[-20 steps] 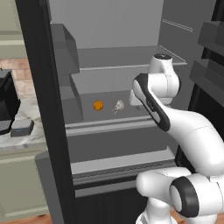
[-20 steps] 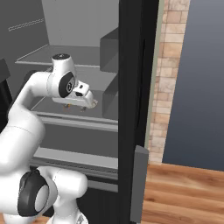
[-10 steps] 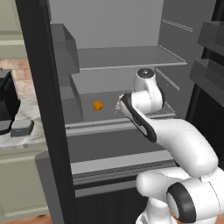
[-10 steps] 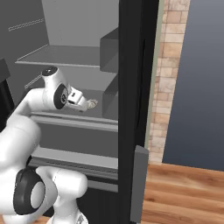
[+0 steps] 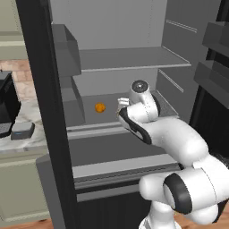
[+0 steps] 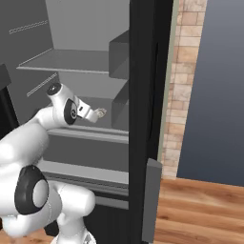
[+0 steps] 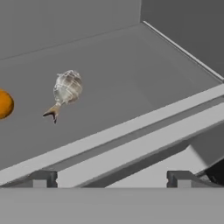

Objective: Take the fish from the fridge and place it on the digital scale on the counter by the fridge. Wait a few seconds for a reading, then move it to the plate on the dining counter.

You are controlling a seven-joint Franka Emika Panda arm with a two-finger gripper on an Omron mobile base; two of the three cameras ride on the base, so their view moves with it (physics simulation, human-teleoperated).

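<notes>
The fish [image 7: 66, 89], small and silver-grey, lies on the fridge's middle shelf [image 7: 144, 74], tail toward me, in the hand view. It is ahead of my gripper [image 7: 111, 178] and left of centre, well apart from the fingertips [image 7: 43, 178]. The gripper [image 6: 99, 113] is open with nothing in it and hovers at the shelf's front lip inside the open fridge [image 5: 44, 112]. The digital scale [image 5: 22, 130] sits on the counter to the left of the fridge. The plate and dining counter are out of view.
A small round orange fruit [image 5: 99, 108] lies on the same shelf just left of the fish. A black coffee machine [image 5: 6, 107] stands behind the scale. Door bins [image 5: 67, 58] line the fridge's left side, and the dark door edge [image 6: 143, 95] stands to the right.
The wrist has come down and toward the shelf's front, turning the hand to face the fish. The jaws stay wide open; fish and orange fruit have not moved.
</notes>
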